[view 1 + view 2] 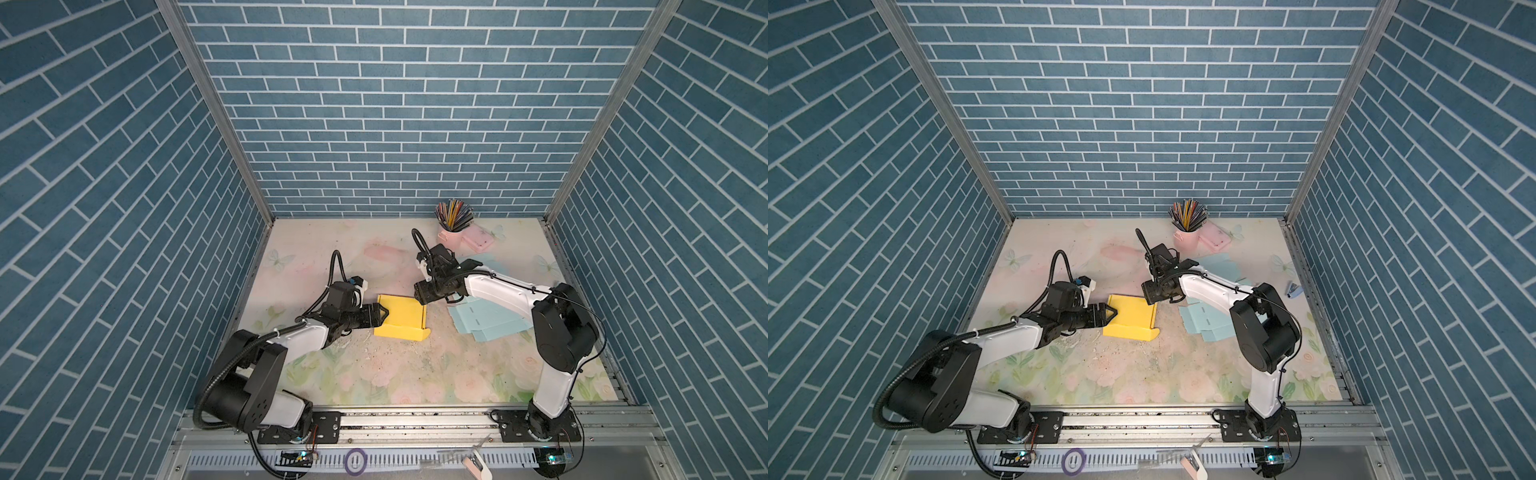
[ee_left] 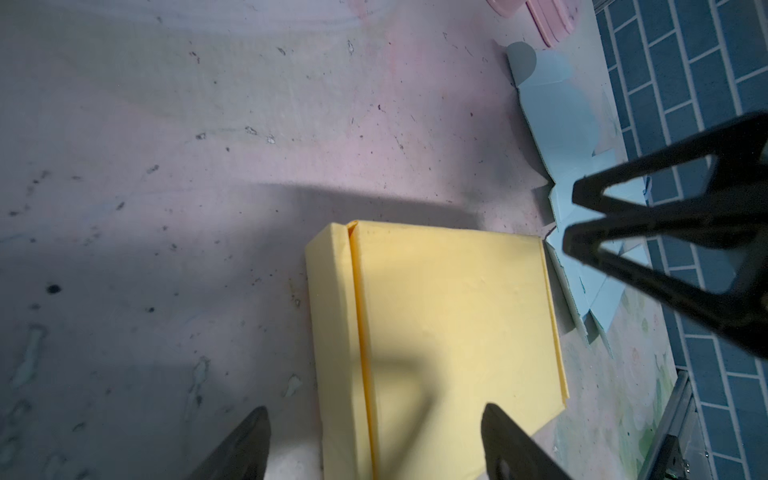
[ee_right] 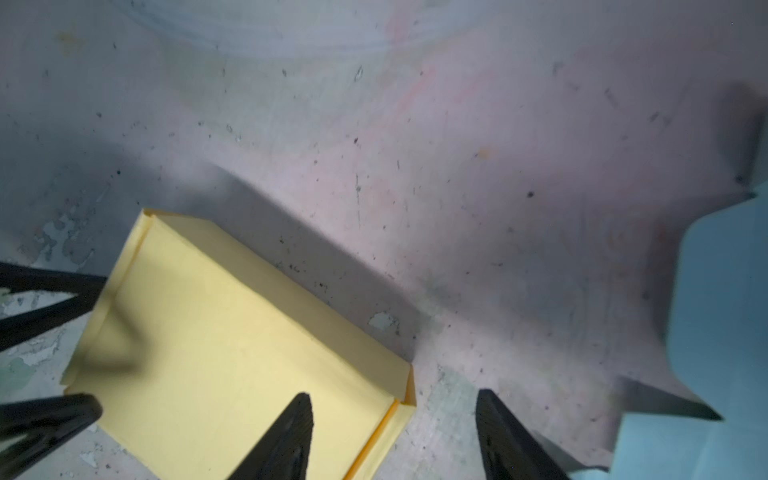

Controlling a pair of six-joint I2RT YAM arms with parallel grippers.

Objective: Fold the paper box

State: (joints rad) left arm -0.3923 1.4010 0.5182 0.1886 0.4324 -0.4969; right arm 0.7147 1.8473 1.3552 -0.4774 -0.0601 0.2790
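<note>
Box [image 1: 401,316] lies mid-tabletop [image 1: 374,374], with the left end effector [image 1: 380,316] spread wide over its left edge and the right end effector [image 3: 394,392] straddling its right wall, jaws apart, both empty. Two walls [image 1: 424,318] look raised while the near flap [image 1: 399,331] lies flat: roughly half done, I'd say. Wrist views cut that flap off.
</note>
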